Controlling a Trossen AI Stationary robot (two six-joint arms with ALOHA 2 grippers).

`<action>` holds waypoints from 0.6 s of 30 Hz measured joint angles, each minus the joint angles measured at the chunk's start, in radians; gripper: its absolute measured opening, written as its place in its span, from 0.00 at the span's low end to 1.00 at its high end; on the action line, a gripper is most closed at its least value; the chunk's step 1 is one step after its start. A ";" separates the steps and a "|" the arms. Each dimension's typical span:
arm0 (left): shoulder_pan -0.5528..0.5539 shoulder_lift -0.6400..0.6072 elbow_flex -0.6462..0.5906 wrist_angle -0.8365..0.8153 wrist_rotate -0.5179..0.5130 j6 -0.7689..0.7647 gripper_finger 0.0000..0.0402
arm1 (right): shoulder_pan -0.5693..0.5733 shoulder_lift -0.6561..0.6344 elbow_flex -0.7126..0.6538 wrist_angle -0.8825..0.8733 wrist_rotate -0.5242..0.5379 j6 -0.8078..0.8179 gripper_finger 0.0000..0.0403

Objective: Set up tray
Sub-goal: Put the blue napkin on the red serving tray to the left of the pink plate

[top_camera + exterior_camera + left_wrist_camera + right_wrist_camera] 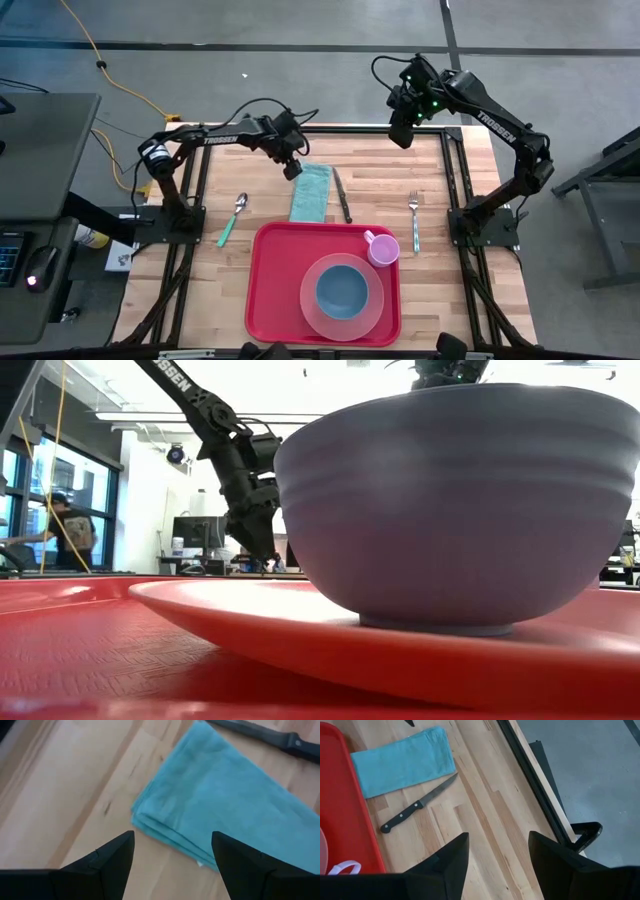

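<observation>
The red tray (270, 300) lies at the table's near middle and carries a pink plate (341, 318), a blue bowl (342, 288) and a pink cup (382, 248). Beyond its far rim a folded teal napkin (311, 192) lies flat on the wood. My left gripper (292, 170) hangs open over the napkin's far left corner (150, 815), its fingers on either side of that corner without touching it. My right gripper (402, 133) is held high over the table's far edge, open and empty.
A black-handled knife (342, 196) lies just right of the napkin. A fork (415, 220) lies farther right. A spoon with a green handle (233, 218) lies left of the tray. Bare wood shows between the spoon and the napkin.
</observation>
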 joint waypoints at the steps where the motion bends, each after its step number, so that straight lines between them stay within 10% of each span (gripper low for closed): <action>1: 0.000 0.005 0.000 0.013 -0.006 -0.007 0.74 | 0.000 0.000 0.000 0.000 0.000 0.000 0.46; 18: 0.004 0.054 0.000 0.031 -0.027 -0.184 0.74 | 0.000 0.000 0.000 -0.024 -0.008 0.015 0.46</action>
